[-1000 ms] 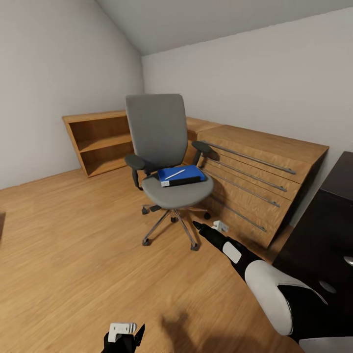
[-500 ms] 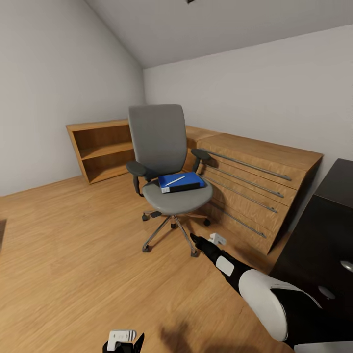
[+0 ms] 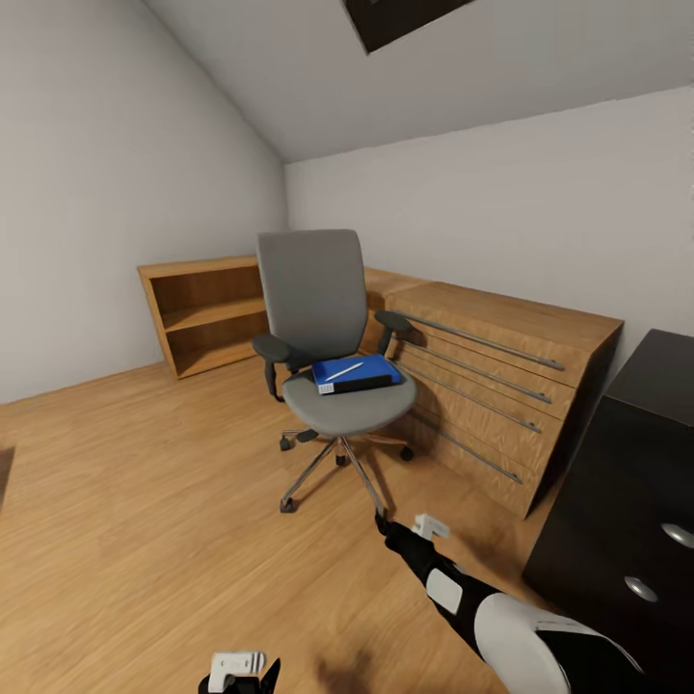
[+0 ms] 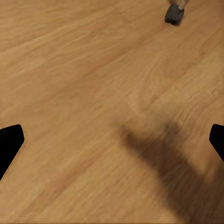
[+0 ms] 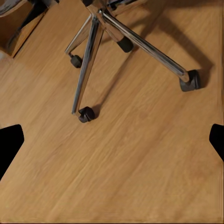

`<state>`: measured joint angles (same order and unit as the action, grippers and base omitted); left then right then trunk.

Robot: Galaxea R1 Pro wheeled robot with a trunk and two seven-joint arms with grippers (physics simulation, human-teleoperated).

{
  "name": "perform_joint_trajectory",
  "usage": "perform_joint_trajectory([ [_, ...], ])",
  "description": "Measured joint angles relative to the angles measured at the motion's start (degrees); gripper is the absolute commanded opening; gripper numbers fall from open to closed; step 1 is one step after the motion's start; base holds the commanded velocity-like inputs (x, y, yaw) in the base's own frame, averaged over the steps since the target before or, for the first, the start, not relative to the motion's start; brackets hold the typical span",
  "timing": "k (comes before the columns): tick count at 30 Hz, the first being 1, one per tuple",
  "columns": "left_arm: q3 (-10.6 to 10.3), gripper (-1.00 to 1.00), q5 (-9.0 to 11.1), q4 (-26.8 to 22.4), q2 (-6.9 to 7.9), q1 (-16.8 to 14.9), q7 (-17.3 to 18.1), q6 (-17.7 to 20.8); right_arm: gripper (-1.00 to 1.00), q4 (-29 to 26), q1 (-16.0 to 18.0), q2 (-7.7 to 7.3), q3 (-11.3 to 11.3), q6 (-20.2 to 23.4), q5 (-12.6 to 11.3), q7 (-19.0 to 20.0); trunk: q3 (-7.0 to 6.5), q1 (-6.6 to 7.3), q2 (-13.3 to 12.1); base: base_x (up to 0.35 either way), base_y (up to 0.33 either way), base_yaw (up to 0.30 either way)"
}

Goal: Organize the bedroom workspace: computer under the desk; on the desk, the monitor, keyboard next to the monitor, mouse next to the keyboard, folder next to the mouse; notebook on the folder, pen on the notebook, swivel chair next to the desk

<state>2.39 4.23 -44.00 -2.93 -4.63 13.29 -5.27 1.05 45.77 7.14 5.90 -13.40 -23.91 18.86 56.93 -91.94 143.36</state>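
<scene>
The right gripper [image 3: 405, 525] hangs low over the wood floor [image 3: 145, 501], just in front of the chair's base; in its wrist view the two black fingertips [image 5: 10, 142] sit at opposite edges, spread wide with nothing between them. The left gripper [image 3: 241, 670] is at the bottom edge of the head view, also above bare floor, and its wrist view shows its two dark fingertips [image 4: 9, 144] equally far apart and empty.

Nearest the right gripper stands one swivel chair [image 3: 323, 328]: a grey upholstered seat and tall rectangular back, two black armrests, and a chrome star base whose slim shiny legs [image 5: 140, 44] end in small black castors [image 5: 85, 114]. Four castors show in the right wrist view. One castor [image 4: 174, 14] appears in the left wrist view.

On the seat lies one flat bright blue folder [image 3: 357, 373], rectangular with a dark edge and a white spine end. One thin pale pen [image 3: 344, 370] lies slantwise on top of it.

Beside the chair runs a low oak drawer unit [image 3: 501, 386] with four long metal bar handles. An open oak shelf [image 3: 202, 313] with two compartments stands against the far wall. A glossy black cabinet [image 3: 627, 520] with two round silver knobs is at the right edge. One black-framed skylight [image 3: 395, 19] sits in the sloped grey-white ceiling.
</scene>
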Motion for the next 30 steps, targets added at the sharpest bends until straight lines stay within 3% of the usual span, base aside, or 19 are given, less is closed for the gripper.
perform_joint_trajectory([
  [10,0.1,1.00,0.1,0.2,-0.18,0.0,-6.0,0.2,1.00,0.0,-5.3,-0.28,0.0,-4.9,1.7,-2.0,-2.22,0.26,-0.1,0.000,0.000,0.000],
  [16,0.1,1.00,0.1,0.2,-0.19,0.0,-7.9,0.2,1.00,0.0,-7.4,-0.35,-0.1,-6.6,3.1,-4.9,-3.30,1.57,-2.5,0.000,0.000,0.000],
  [30,0.1,1.00,0.3,1.8,-0.19,0.0,-8.6,-0.1,1.00,0.0,-11.7,-0.34,-0.2,-7.2,16.3,-14.3,-5.81,4.64,-8.1,0.000,0.000,0.000],
])
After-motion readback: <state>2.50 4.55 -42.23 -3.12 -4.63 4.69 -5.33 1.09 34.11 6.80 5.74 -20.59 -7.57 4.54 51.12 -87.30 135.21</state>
